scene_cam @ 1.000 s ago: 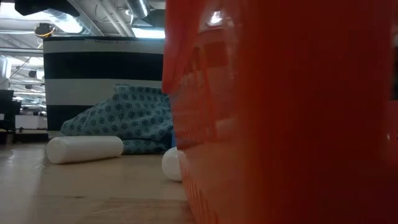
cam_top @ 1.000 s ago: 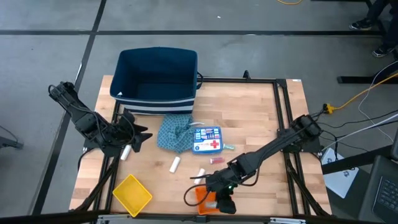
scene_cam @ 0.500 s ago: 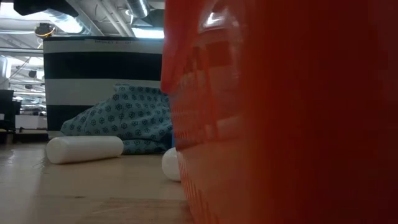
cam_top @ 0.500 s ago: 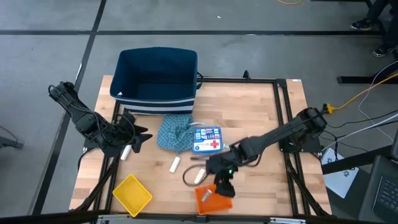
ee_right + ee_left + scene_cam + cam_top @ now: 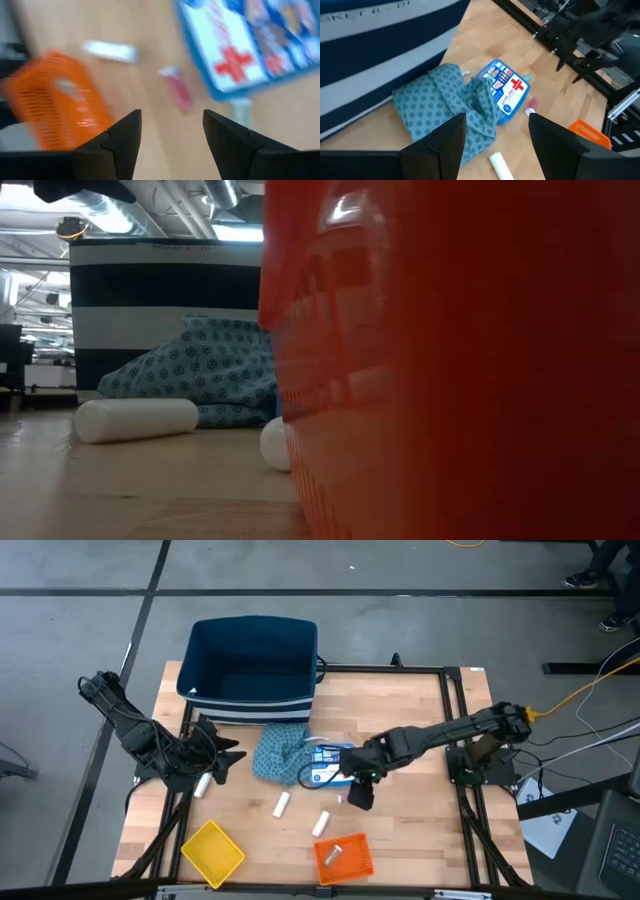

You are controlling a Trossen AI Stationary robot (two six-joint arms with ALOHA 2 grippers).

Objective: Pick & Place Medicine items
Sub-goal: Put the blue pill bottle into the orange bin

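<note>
The box [image 5: 330, 766] lies right of the cloth [image 5: 280, 754] (touching it), a tray [image 5: 343, 857] nearer the table's front edge

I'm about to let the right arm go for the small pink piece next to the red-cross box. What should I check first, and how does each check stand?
1. Right gripper open: ok.
2. Gripper empty: ok.
3. Pink piece in sight ahead of the fingers, free on the wood: ok.
4. Red-cross box apart from the pink piece: ok, but close.
5. Orange tray has room, one white cylinder inside: ok.
6. Left gripper clear of the pink piece: ok.
</note>
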